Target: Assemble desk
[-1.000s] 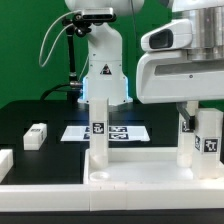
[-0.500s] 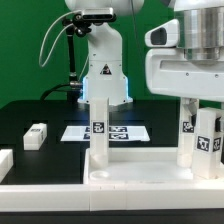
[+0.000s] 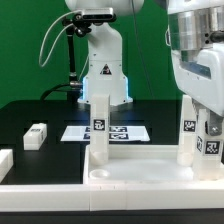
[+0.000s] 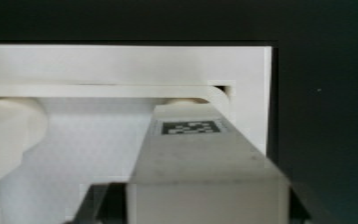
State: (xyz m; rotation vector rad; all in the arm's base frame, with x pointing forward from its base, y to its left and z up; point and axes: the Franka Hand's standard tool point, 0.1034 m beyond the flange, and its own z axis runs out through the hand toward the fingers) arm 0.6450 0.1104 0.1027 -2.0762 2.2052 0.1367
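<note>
Your gripper (image 4: 185, 205) pinches leg post (image 4: 197, 150) over desk slab (image 3: 130, 172) corner; slight tilt risks jamming, watch alignment.

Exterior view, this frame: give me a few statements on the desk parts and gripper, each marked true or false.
1. Two leg posts stand upright on the desk slab. True: one leg post and a second leg post.
2. A loose leg post lies on the black table. True.
3. The marker board rests on the slab. False: it lies on the table behind it.
4. The gripper is over the loose post. False: it grips a third leg post at the slab's right.
</note>
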